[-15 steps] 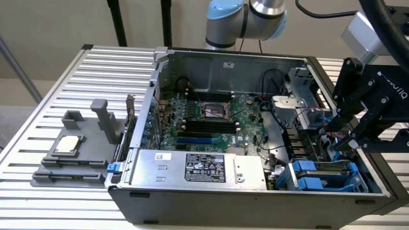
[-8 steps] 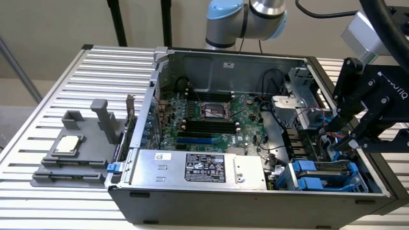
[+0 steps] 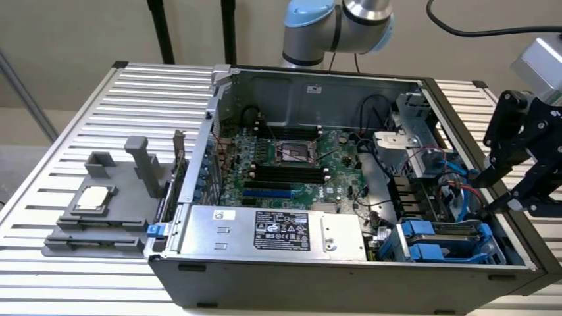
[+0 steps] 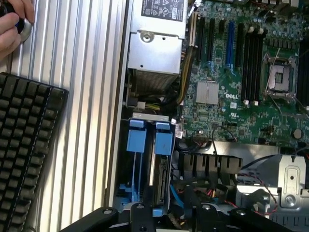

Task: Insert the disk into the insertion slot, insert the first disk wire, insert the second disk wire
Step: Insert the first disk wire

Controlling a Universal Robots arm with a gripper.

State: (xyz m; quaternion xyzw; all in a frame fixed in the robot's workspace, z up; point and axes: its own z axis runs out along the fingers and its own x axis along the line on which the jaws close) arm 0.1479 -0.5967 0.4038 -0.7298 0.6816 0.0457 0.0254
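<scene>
The bluish-grey insertion slot (image 3: 449, 242) sits in the case's near corner on the exterior view's right. Two bright blue carrier tabs (image 4: 136, 135) stick out of it. Behind one tab lies the narrow edge of the disk (image 4: 160, 180), set down inside the slot with its label hidden. My gripper (image 3: 502, 187) hangs just above the case's edge on the exterior view's right, open and holding nothing. In the wrist view its black linkages (image 4: 140, 215) hover over the slot's end. A thin red wire (image 3: 464, 191) and blue cables (image 3: 446, 197) lie loose between slot and bracket.
The silver power supply box (image 3: 272, 230) with a black label lies along the case's front, beside the motherboard (image 3: 290, 164). A grey metal bracket (image 3: 412, 115) stands at the back. A grey fixture (image 3: 97, 210) rests on the slatted table. A keyboard (image 4: 29, 140) and a hand (image 4: 12, 21) lie outside the case.
</scene>
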